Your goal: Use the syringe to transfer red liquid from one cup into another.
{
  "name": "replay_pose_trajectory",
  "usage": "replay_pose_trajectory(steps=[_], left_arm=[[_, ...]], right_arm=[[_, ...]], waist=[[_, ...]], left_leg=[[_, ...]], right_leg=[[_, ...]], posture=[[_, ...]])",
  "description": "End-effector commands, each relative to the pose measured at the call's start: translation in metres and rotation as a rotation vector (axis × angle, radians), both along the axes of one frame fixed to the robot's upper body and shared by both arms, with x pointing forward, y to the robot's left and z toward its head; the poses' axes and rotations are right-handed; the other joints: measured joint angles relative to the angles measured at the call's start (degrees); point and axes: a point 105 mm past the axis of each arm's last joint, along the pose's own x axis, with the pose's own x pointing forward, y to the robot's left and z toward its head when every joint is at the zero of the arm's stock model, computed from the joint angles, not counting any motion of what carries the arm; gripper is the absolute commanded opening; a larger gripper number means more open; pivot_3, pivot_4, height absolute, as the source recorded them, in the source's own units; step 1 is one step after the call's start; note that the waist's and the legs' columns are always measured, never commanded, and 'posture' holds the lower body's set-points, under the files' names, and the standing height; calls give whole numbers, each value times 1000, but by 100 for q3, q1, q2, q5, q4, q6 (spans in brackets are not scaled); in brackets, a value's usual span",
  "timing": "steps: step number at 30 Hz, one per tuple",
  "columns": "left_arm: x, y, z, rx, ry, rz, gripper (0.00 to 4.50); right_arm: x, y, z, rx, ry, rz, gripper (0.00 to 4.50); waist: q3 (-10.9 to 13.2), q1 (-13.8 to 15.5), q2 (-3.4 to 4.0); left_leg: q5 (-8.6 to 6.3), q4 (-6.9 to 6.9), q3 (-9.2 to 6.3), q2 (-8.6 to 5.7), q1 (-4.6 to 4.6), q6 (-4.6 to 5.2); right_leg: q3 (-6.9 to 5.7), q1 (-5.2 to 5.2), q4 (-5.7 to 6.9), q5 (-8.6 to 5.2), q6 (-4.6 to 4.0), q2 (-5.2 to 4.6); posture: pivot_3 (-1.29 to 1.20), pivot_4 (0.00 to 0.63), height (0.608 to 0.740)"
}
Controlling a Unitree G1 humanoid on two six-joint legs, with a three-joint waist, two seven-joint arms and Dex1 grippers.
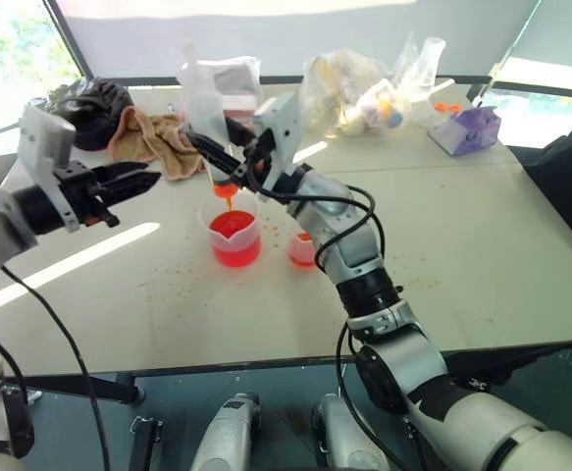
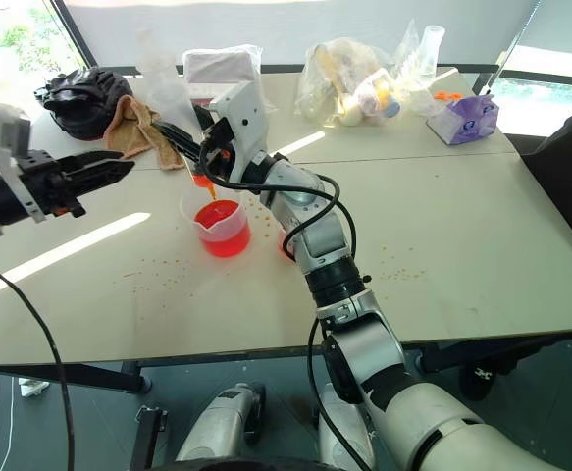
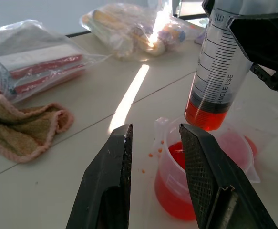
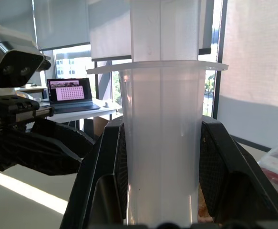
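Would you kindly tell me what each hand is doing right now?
Left hand: open, holding nothing, off to the side of the cups.
Right hand: closed on the large clear plastic syringe, held above the wide spouted beaker.

Pale table [image 1: 482, 265], two tops butted together, seam running across. Strips of sunlight on the near-left part.

Centre: larger spouted beaker [image 1: 234, 237] standing upright, part full of red liquid [image 1: 233, 228]. Just beside it, toward the right, the smaller clear cup [image 1: 302, 250], also holding red at its base; partly hidden by an arm.

Small orange specks [image 1: 173, 280] scattered around both cups.

Far left: black bundle [image 1: 91, 106], tan cloth [image 1: 154, 140] touching it. Far centre: clear bag with flat packets [image 3: 31, 59]. Far right: clear bags of mixed items [image 1: 364, 90], possibly food; purple box [image 1: 467, 130].
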Motion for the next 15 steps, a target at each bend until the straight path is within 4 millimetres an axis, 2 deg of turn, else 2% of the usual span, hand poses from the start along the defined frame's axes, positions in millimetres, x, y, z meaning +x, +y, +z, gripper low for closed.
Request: replay_pose_trajectory(steps=[1, 6, 9, 11, 15], left_arm=[[-2, -5, 17, -5, -67, -22, 1669], [8, -20, 22, -18, -87, -75, 1669], [16, -32, 25, -29, -98, -122, 1669], [20, -40, 28, -31, -108, -153, 1669], [29, -69, 40, -53, -132, -269, 1669]], right_arm=[[-14, -16, 40, 71, -104, -4, 1381], [-21, -51, 57, 75, -136, -72, 1381], [-26, -76, 59, 49, -149, -137, 1381], [-29, -88, 55, 31, -136, -172, 1381], [-31, -107, 27, -26, -78, -256, 1381]], waist=[[0, 2, 0], [0, 18, -1], [-1, 29, -2], [-1, 21, -2], [-1, 21, -3]], left_leg=[[0, 0, 0, 0, 0, 0], [0, 1, 0, 0, -2, 0], [0, 1, 1, 0, -2, 0], [1, 1, 3, 0, -2, 1], [1, 1, 5, 1, -2, 2]], right_leg=[[0, -1, 0, 0, 0, 0], [-1, 0, -2, 0, 0, -1], [-1, 0, -2, 0, 0, 0], [-1, 1, -2, 0, 0, -1], [-1, 1, -2, 0, 0, 0]], posture=[[0, 150, 736], [0, 150, 736], [0, 150, 736], [0, 150, 736], [0, 150, 736]])
